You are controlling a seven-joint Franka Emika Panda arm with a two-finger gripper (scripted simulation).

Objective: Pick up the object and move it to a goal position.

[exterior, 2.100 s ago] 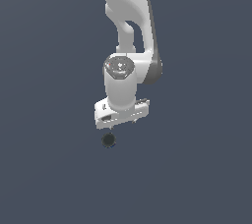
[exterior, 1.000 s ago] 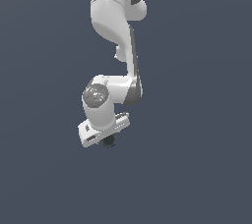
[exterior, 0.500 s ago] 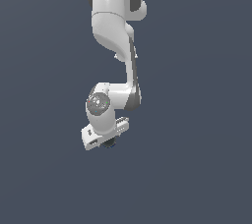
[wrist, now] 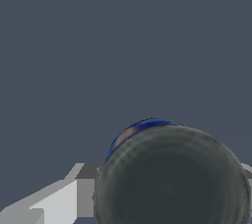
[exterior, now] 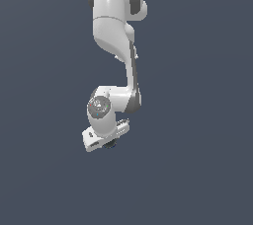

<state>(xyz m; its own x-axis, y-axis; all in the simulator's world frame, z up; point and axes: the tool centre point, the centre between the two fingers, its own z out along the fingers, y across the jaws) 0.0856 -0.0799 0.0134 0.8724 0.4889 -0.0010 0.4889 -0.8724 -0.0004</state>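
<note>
The object (wrist: 172,179) is a dark round squat thing with a blue band along its far rim. It fills the space between my two fingers in the wrist view. One white finger (wrist: 69,196) touches its side, and the edge of the other finger (wrist: 248,171) shows on the opposite side. My gripper (wrist: 170,193) is shut on the object. In the exterior view the white gripper head (exterior: 105,137) hangs low, and only a dark sliver of the object (exterior: 111,144) shows beneath it.
Only a flat, plain grey-blue ground (exterior: 197,169) surrounds the arm (exterior: 116,17). No other objects, containers or edges show in either view.
The arm swung toward the exterior view's left and came down over the object. In the last half second the gripper head barely moved, already hiding most of the object.
</note>
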